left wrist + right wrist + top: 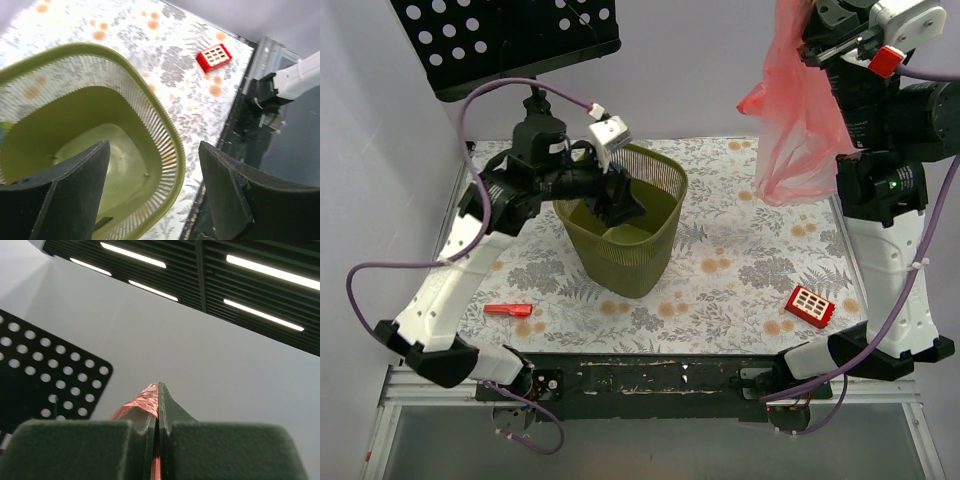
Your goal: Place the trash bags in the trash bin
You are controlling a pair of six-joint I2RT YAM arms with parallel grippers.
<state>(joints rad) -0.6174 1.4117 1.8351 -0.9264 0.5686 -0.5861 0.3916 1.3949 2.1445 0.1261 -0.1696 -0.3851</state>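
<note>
The olive-green trash bin (pixel 620 265) stands upright on the flowered table, left of centre. My left gripper (pixel 618 203) is open and empty, reaching over the bin's mouth from the left. In the left wrist view the left gripper (pixel 155 192) frames the bin's wall (pixel 145 110), with one finger over the inside and the other past the rim. My right gripper (pixel 817 45) is raised high at the back right and shut on a red-pink trash bag (pixel 795 120), which hangs down as a loose sack. The right wrist view shows the right gripper (pixel 159 412) pinching the trash bag (pixel 145 401).
A black perforated music stand (pixel 510 40) stands behind the bin and also shows in the right wrist view (pixel 45 370). A small red block with white squares (pixel 810 306) lies at the front right and shows in the left wrist view (pixel 214 56). A red stick (pixel 507 310) lies front left.
</note>
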